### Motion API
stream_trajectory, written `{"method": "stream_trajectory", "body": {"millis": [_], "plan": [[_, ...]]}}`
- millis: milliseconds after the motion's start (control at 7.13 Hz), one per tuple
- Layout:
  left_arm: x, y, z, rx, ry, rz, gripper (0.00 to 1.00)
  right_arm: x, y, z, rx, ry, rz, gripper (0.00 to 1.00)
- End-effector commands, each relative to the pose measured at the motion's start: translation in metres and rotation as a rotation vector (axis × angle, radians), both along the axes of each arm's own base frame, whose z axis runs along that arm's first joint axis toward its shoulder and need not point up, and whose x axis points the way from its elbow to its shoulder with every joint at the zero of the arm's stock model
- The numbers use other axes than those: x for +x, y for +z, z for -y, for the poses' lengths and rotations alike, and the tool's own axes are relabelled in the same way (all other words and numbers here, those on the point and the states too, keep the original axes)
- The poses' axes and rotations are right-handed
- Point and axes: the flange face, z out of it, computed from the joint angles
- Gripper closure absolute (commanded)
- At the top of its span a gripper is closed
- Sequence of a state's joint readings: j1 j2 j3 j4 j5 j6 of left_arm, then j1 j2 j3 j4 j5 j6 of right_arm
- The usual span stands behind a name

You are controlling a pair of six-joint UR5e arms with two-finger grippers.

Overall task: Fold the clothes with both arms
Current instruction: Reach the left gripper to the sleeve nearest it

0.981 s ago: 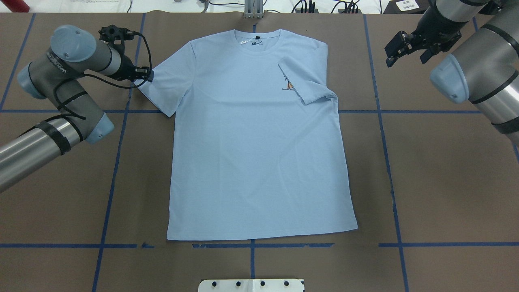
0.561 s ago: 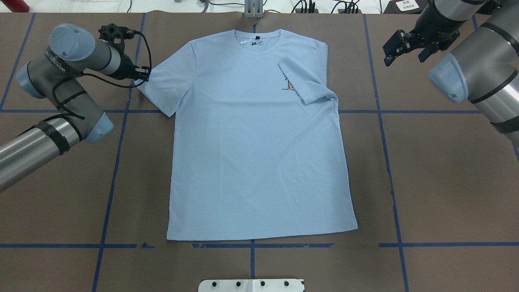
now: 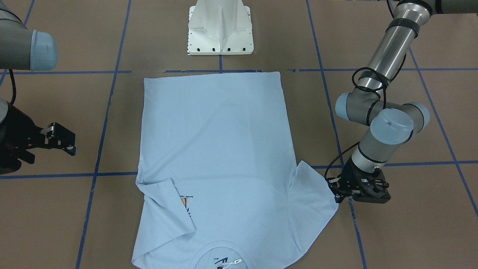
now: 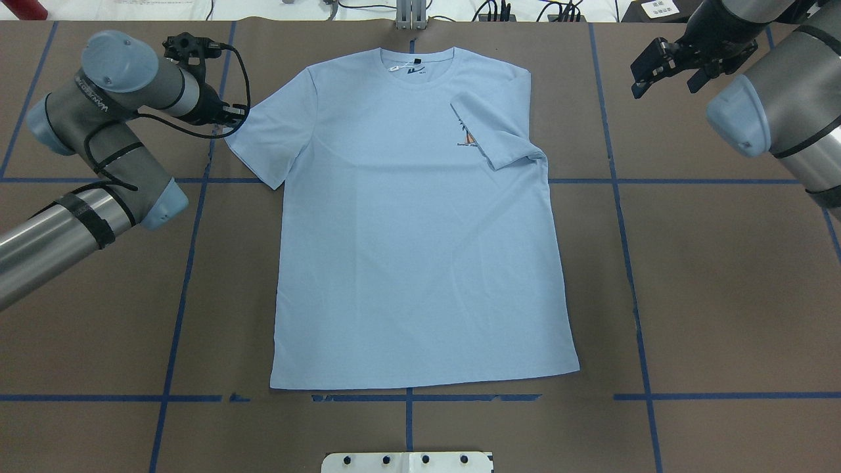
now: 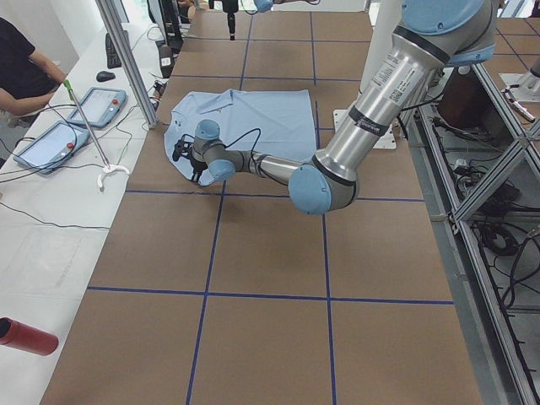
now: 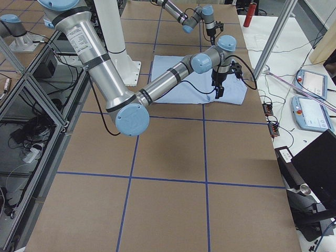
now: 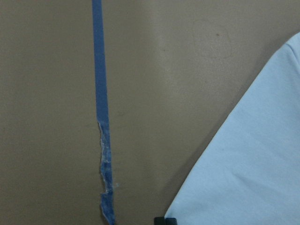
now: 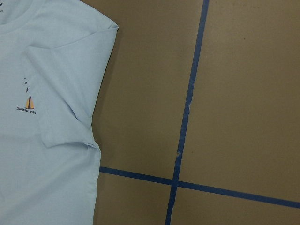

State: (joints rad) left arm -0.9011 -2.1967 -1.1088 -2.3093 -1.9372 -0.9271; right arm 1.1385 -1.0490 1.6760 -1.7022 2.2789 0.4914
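Fabric of a light blue T-shirt (image 4: 414,249) lies spread flat at the middle of the table (image 4: 723,295), front side up. Its round neck points toward the far edge and its straight hem toward the edge where the robot's white base (image 3: 220,30) stands. A label (image 4: 412,68) shows inside the neck. The sleeve on the robot's right (image 4: 500,135) is folded inward over the chest and covers part of the small orange-and-dark print (image 4: 467,138). The sleeve on the robot's left (image 4: 271,141) lies spread out on the table, pointing toward the left edge. The left gripper (image 3: 337,195) sits low at the outer hem of that spread sleeve, right at the cloth's edge. Its jaws are closed on the cloth; the wrist view shows the sleeve's edge, bare table and a strip of blue tape (image 7: 101,117). The right gripper (image 4: 665,80) hangs above the table near the far right corner, well apart from the shirt, its jaws spread and holding nothing.
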Motion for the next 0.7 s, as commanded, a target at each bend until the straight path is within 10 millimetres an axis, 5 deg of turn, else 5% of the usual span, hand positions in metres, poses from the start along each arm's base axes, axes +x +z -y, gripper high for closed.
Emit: {"method": "stream_trajectory", "body": {"millis": [0, 140, 280, 421, 561], "plan": [[0.042, -0.071, -0.014, -0.109, -0.044, -0.072, 1.00, 0.004, 0.000, 0.001, 0.001, 0.013, 0.002, 0.00], [0.105, -0.118, -0.040, -0.178, -0.034, -0.123, 1.00, 0.003, 0.000, 0.001, -0.001, 0.015, -0.001, 0.00], [0.147, -0.172, -0.035, -0.235, -0.056, -0.167, 1.00, 0.005, 0.005, 0.000, -0.006, 0.015, -0.004, 0.00], [0.177, -0.199, -0.041, -0.265, -0.057, -0.184, 1.00, 0.005, 0.006, 0.000, -0.007, 0.015, -0.004, 0.00], [0.184, -0.196, -0.033, -0.242, -0.106, -0.159, 1.00, 0.004, 0.007, 0.000, -0.008, 0.015, -0.006, 0.00]]}}
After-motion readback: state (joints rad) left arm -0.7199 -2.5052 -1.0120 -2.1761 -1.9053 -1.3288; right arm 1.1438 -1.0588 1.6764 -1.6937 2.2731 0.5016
